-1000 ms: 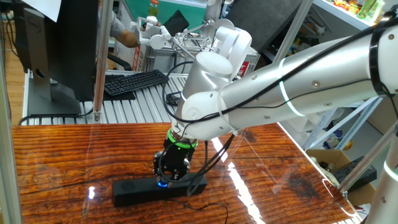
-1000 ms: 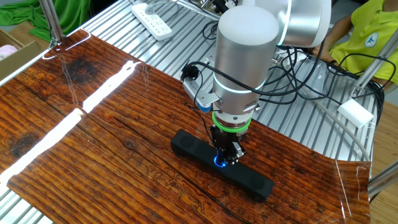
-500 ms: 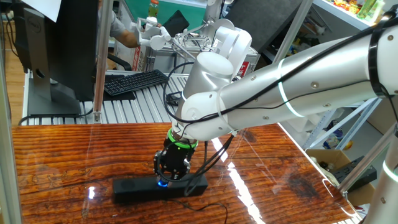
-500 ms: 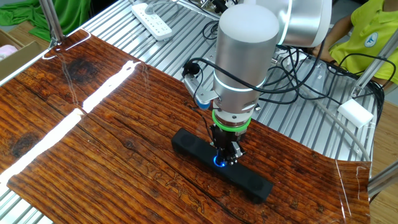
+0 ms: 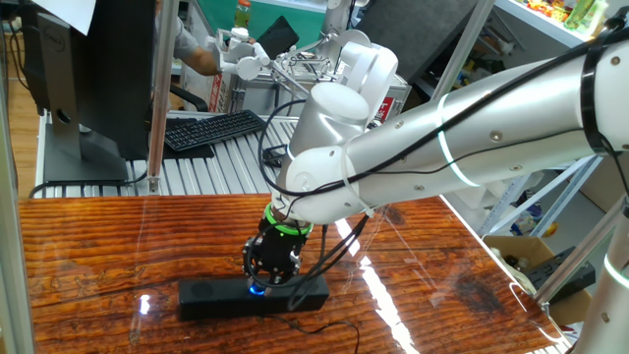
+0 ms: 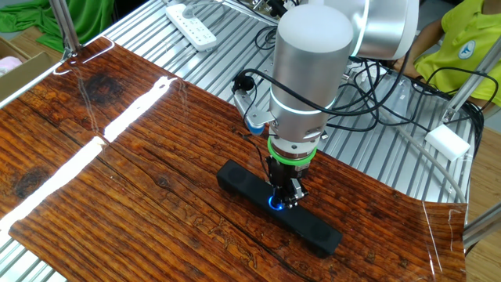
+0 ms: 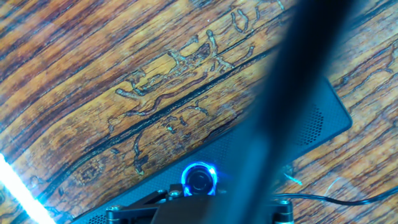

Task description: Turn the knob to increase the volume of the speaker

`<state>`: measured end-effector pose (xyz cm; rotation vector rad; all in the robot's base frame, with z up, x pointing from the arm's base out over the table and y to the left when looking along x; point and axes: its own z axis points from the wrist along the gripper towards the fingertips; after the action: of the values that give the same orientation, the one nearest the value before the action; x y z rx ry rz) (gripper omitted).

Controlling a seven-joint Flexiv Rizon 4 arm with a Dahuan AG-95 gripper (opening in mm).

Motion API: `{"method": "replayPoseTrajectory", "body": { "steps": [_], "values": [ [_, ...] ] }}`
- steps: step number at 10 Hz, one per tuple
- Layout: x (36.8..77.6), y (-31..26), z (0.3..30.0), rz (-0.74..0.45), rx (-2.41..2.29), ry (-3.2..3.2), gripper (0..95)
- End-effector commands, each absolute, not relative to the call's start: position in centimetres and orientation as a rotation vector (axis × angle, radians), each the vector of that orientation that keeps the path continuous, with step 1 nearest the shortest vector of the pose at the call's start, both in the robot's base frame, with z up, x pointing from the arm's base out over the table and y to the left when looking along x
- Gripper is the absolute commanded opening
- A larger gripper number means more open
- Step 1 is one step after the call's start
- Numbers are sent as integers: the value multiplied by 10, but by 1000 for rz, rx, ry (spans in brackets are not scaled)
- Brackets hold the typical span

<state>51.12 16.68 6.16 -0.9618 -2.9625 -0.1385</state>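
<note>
Wooden table (image 6: 117,196), glossy, with the arm's gripper (image 6: 283,200) set straight down on a speaker (image 6: 243,184).

Speaker lies flat near the table's metal-slatted edge, a thin cable (image 5: 339,329) trailing from it. Knob (image 7: 199,180), ringed in blue light, sits at the middle of the bar. Gripper fingers are drawn in narrowly about the knob; actual contact cannot be confirmed.

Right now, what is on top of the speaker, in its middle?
The blue-lit knob sits at the middle of the speaker, and the gripper stands straight down over it. The fingers hide only the edge of the knob, so real contact cannot be seen.
</note>
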Motion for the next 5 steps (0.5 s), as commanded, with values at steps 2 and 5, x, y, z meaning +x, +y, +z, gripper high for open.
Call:
{"method": "replayPoseTrajectory", "body": {
  "steps": [2, 5],
  "values": [
    [512, 166, 48, -136, -990, -2953, 0],
    [512, 166, 48, -135, -1037, -2936, 0]
  ]
}}
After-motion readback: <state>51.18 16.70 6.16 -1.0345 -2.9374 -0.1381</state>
